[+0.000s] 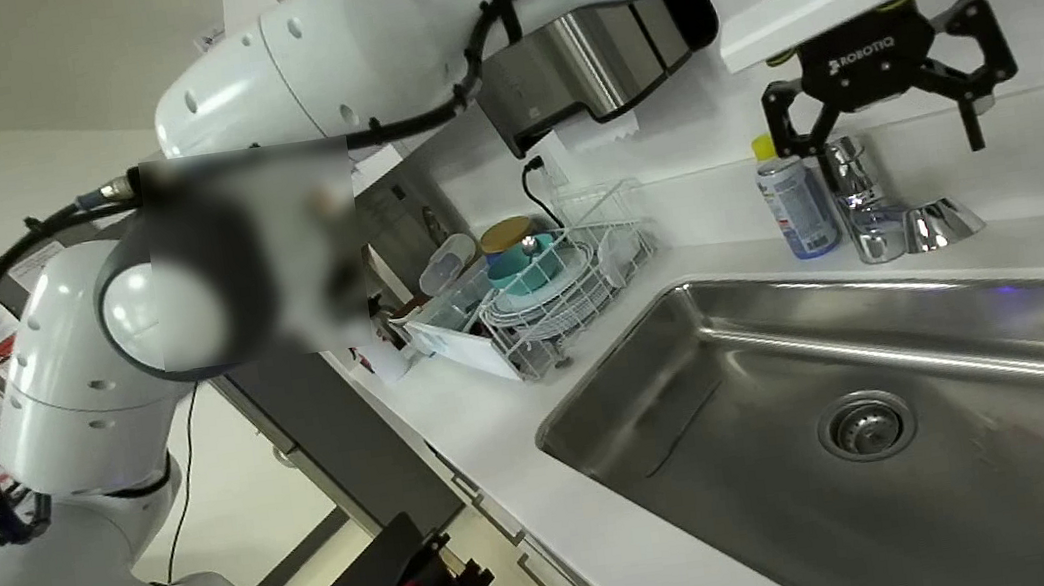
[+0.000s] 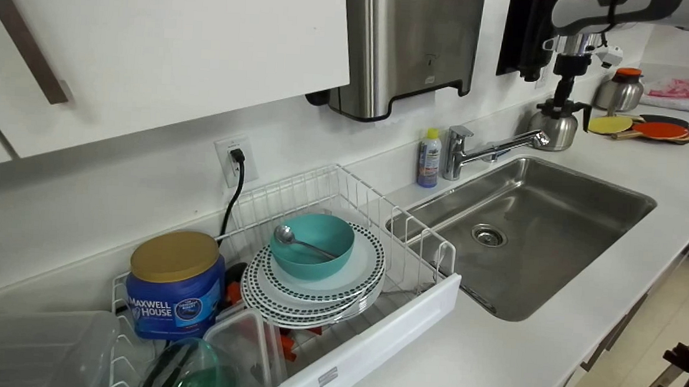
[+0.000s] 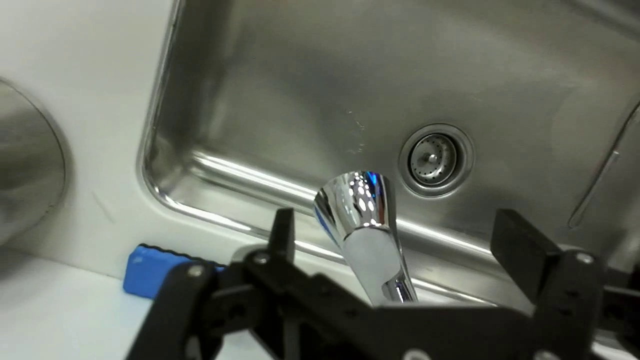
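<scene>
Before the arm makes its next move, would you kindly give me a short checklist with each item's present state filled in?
1. Gripper open: ok, its jaws stand wide apart.
2. Nothing gripped: ok, the jaws are not closed on anything.
3. Faucet spout lined up between the jaws: ok, as the wrist view shows it.
4. Whole faucet visible from the wrist: not ok, the gripper hides its base.
5. Clearance between gripper and faucet: cannot tell, they overlap in the wrist view.
6. Yellow-capped can upright: ok, standing beside the faucet.
</scene>
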`<state>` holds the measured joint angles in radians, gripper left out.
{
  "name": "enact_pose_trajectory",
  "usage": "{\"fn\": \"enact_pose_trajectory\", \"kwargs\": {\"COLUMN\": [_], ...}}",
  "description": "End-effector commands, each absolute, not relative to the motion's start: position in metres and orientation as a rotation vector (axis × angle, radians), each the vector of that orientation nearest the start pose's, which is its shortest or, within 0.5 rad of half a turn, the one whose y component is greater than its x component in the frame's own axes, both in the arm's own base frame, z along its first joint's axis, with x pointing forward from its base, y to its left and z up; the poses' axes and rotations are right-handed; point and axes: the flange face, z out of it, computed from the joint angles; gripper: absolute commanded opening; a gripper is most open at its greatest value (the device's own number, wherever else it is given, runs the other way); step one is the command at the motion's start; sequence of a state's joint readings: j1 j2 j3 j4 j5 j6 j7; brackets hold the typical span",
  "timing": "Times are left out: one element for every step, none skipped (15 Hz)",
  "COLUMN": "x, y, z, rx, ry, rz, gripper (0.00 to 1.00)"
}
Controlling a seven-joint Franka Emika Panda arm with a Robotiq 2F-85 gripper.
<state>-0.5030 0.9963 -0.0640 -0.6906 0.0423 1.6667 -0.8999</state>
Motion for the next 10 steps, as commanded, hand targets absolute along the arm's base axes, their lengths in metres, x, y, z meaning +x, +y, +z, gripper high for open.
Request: {"fn": "enact_pose_trajectory", "kwargs": {"x": [0.667, 0.666, 0.666, 0.666, 0.666, 0.664, 0.662, 0.659, 0.656, 0.652], "y": [-0.380, -0.374, -0.368, -0.362, -0.355, -0.350, -0.344, -0.340, -0.337, -0.336], "z": [0.399, 0.404, 0.409, 0.412, 0.413, 0.413, 0.412, 0.410, 0.409, 0.408], "rx": [-3.097, -3.103, -3.106, -3.104, -3.097, -3.085, -3.075, -3.065, -3.057, -3.053], "ry": [-0.255, -0.168, -0.082, 0.004, 0.087, 0.172, 0.233, 0.286, 0.311, 0.325], "rz": [0.106, 0.117, 0.126, 0.130, 0.135, 0.142, 0.146, 0.149, 0.148, 0.145], "gripper": [1.00, 1.00, 1.00, 1.00, 1.00, 1.00, 1.00, 1.00, 1.00, 1.00]}}
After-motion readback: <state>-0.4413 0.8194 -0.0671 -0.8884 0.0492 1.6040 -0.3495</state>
